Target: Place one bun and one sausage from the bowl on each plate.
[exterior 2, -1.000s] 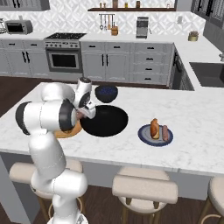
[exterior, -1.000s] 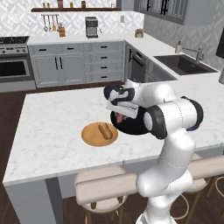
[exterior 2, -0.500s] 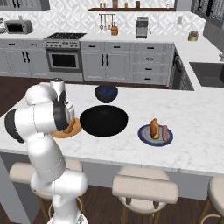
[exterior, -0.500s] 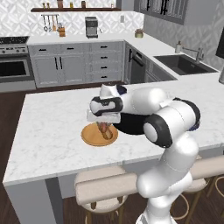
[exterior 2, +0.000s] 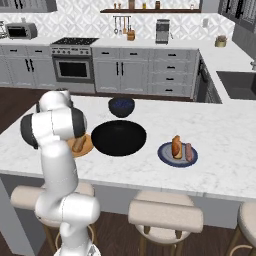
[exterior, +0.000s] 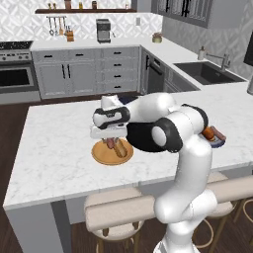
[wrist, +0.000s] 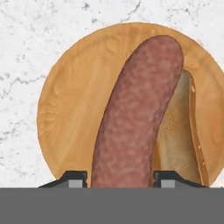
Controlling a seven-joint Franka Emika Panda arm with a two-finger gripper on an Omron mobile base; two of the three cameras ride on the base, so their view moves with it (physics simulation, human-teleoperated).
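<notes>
The jaws (wrist: 119, 177) are closed on a sausage (wrist: 135, 113), held over the wooden plate (wrist: 70, 109) on the worktop (exterior: 54, 153); a bun (wrist: 181, 140) lies on that plate beside it, perhaps touching; the black bowl (exterior 2: 118, 137) sits between this plate and the blue-grey plate (exterior 2: 178, 155), which carries a second bun (exterior 2: 176, 146) and second sausage (exterior 2: 189, 152).
</notes>
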